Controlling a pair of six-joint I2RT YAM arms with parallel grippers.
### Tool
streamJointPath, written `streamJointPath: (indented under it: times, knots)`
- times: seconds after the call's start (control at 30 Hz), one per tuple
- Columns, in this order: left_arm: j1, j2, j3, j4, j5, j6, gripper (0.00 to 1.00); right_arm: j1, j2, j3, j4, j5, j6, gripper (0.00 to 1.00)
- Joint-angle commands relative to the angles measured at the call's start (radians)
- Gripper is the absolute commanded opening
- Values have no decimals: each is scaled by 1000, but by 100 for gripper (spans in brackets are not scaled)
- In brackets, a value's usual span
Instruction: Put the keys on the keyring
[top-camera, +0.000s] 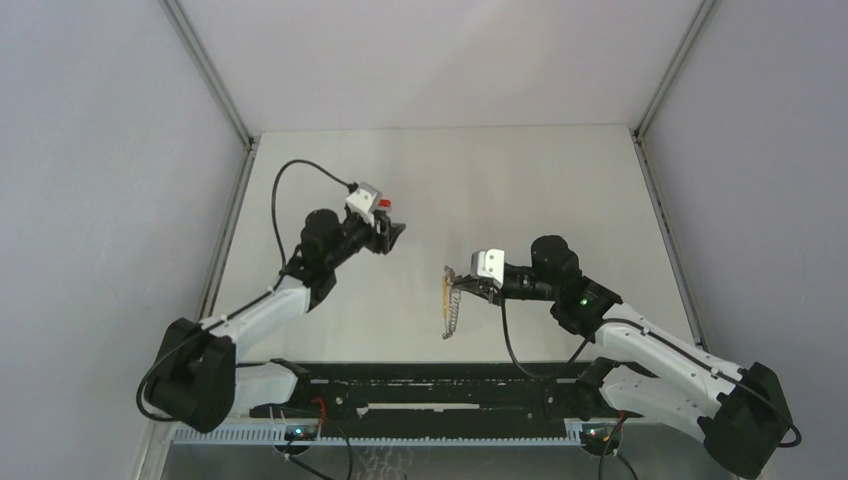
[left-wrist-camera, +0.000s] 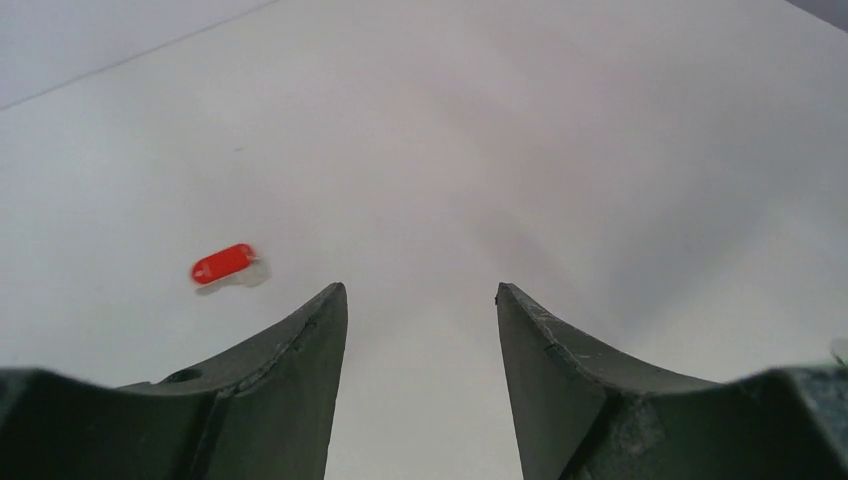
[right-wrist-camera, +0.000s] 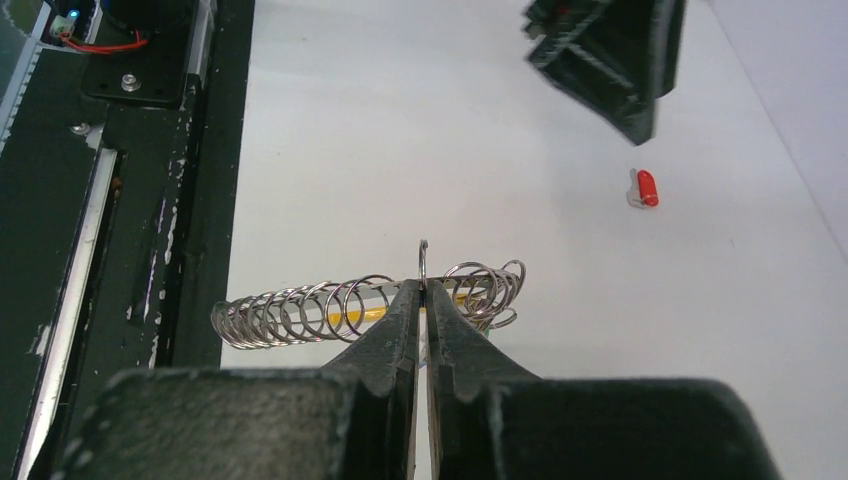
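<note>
Right gripper (right-wrist-camera: 425, 296) clamps the keyring (right-wrist-camera: 300, 312); beyond the keyring, left gripper (left-wrist-camera: 420, 290) gapes empty near the unthreaded red key (left-wrist-camera: 222, 264).

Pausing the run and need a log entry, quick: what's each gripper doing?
Left gripper: open, empty; the red key lies loose on the table.
Right gripper: closed on the chain of key rings.
</note>
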Motion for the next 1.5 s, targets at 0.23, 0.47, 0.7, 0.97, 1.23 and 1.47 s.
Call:
streamJointPath:
  times: [0.23,0.47,0.7,0.97,1.23,1.47]
  knots:
    - [67,369,466,-385,-352,-145,60,-2,-17,10,25,25,33,0]
    - [104,601,670,-526,-363,-269,52,-3,-9,10,19,28,30,0]
    - [103,686,677,-445,-402,-327,44,-13,7,10,23,7,30,0]
    - [107,769,781,-501,-369,-368,41,-27,12,11,29,-15,34,0]
    - [112,878,948,-660,-384,-405,42,-43,8,10,33,-32,40,0]
    - [121,925,1012,-719,-372,-419,38,-53,1,10,32,-43,47,0]
